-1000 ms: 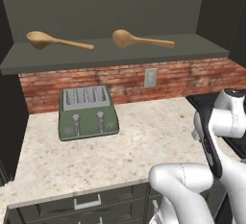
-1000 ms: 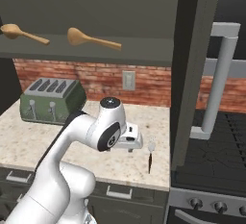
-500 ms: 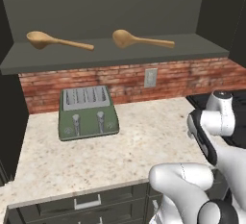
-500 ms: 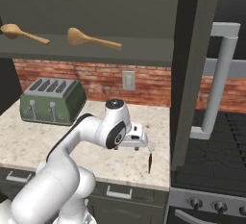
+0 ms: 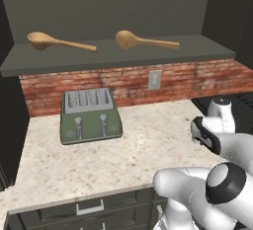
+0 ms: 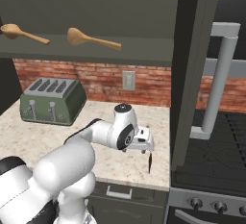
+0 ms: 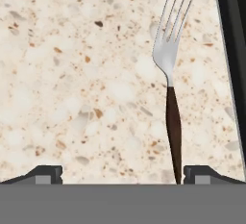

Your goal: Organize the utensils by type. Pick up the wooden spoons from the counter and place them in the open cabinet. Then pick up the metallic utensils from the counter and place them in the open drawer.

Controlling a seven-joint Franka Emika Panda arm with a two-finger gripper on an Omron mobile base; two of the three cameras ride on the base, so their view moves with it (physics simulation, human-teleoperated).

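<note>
Arm now lower over fork (image 7: 171,79) on counter (image 7: 86,74), jaws wide open, empty.

light: even, soft, rendered | worktop: beige speckled stone-look worktop (image 5: 128,150) bright, no glare | shadows: dim under dark grey-green cabinet shelf (image 5: 118,56) | focus: sharp throughout, slightly pixelated, no edge distortion

I'm watching both base cameras looking forward-down over the shared counter (image 5: 138,140), while my hand camera is staring close past the fingertips (image 7: 45,174).
</note>
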